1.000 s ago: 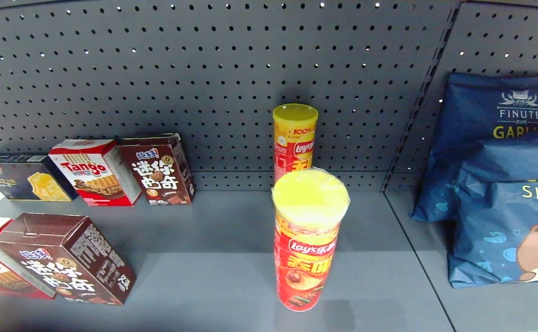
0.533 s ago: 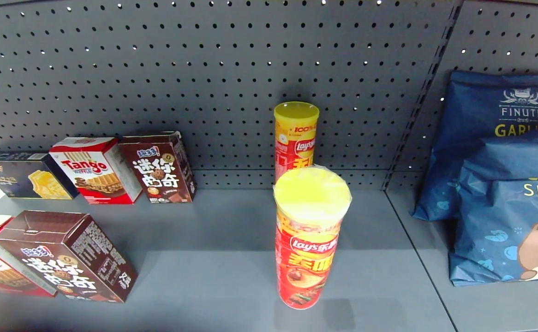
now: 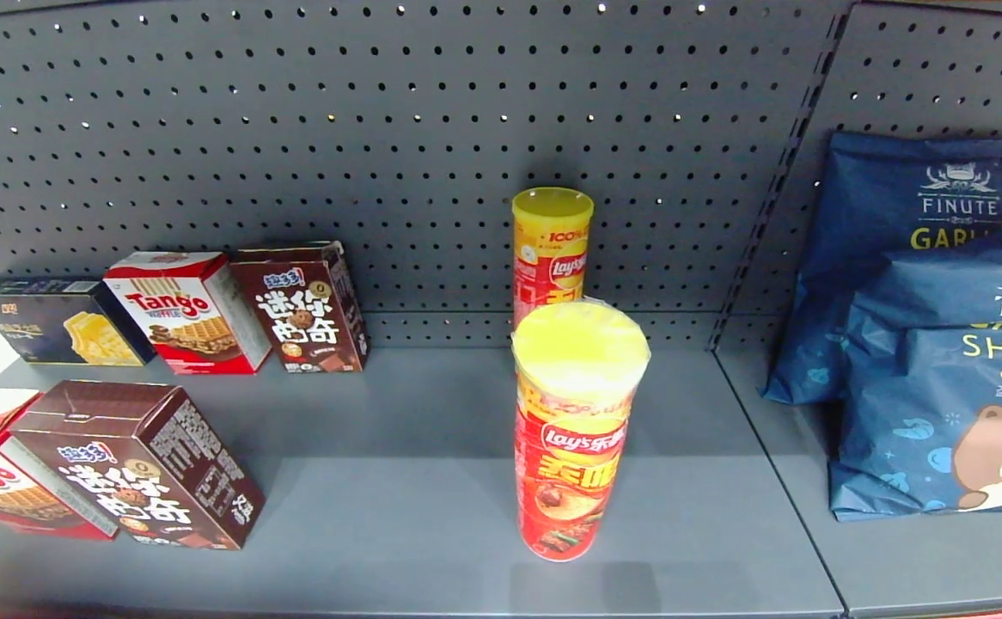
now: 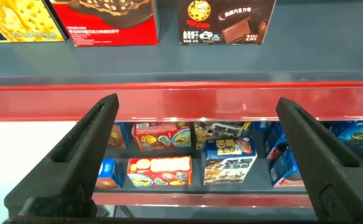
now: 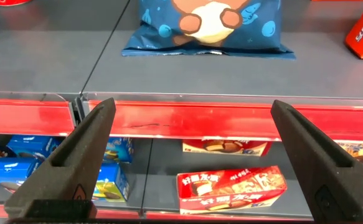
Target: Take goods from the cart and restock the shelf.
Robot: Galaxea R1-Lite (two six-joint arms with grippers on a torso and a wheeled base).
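Note:
On the grey shelf point(image 3: 415, 481) a red chip can with a yellow lid point(image 3: 574, 430) stands upright near the front, and a second can point(image 3: 551, 249) stands behind it against the pegboard. My left gripper point(image 4: 197, 158) is open and holds nothing, in front of the shelf's red front rail point(image 4: 181, 99). My right gripper point(image 5: 197, 155) is open too and holds nothing, facing the red rail point(image 5: 187, 118) below a blue snack bag point(image 5: 209, 25).
Snack boxes point(image 3: 235, 309) line the back left and two more point(image 3: 131, 468) lie at the front left. Blue snack bags point(image 3: 939, 327) fill the right bay past the divider. A lower shelf holds more boxes point(image 4: 162, 168) point(image 5: 231, 186). Bare shelf lies between the boxes and the cans.
The head view has shifted a little, so the whole shelf sits slightly higher and smaller in the picture. Nothing on the shelf has moved.

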